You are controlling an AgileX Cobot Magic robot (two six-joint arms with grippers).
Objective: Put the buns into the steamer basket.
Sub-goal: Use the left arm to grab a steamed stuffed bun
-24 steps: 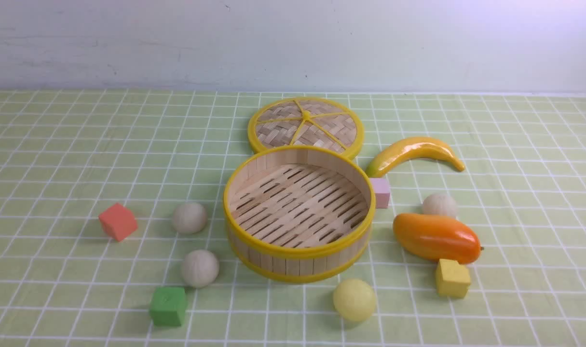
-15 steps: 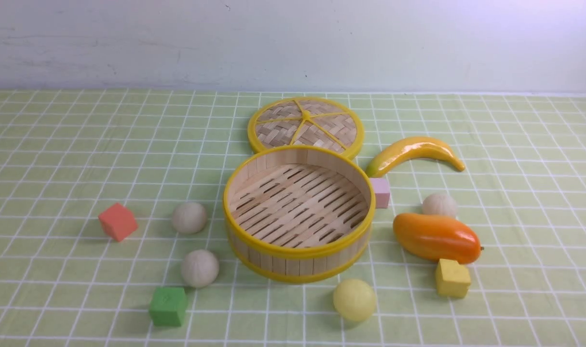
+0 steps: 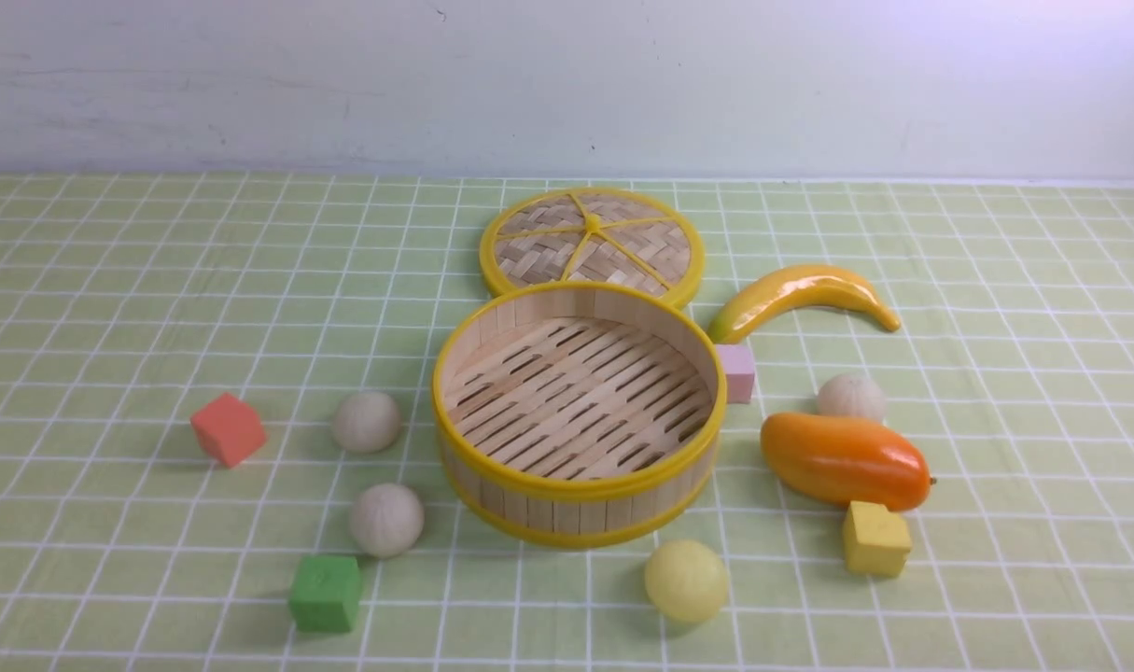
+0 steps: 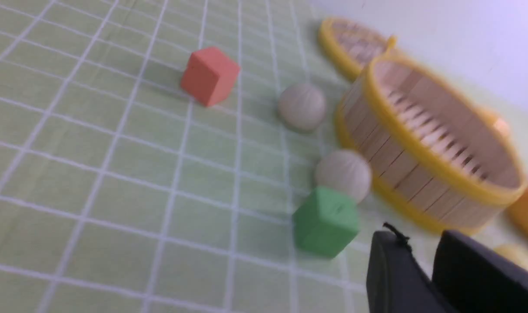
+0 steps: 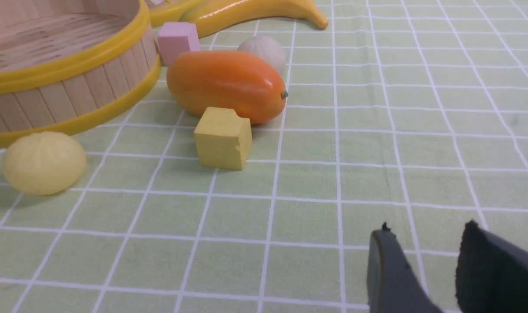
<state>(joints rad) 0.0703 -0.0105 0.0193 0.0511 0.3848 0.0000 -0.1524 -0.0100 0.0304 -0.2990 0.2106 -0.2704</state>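
Observation:
The steamer basket [image 3: 576, 487] stands empty mid-table. Two off-white buns [image 3: 367, 422] [image 3: 386, 519] lie to its left, a third [image 3: 851, 397] to its right behind the mango, and the pale yellow bun [image 3: 686, 581] lies in front of it. Neither gripper shows in the front view. In the left wrist view, my left gripper [image 4: 418, 243] is empty with its jaws slightly apart, short of the green cube [image 4: 327, 221] and the nearer bun [image 4: 343, 174]. In the right wrist view, my right gripper [image 5: 426, 234] is empty with its jaws apart over bare cloth, away from the yellow bun [image 5: 44, 162].
The woven lid [image 3: 592, 245] lies behind the basket. A banana [image 3: 800, 291], an orange mango [image 3: 845, 461], a pink cube [image 3: 738, 372] and a yellow cube [image 3: 875, 539] are on the right. A red cube [image 3: 228, 428] and a green cube [image 3: 325, 593] are on the left.

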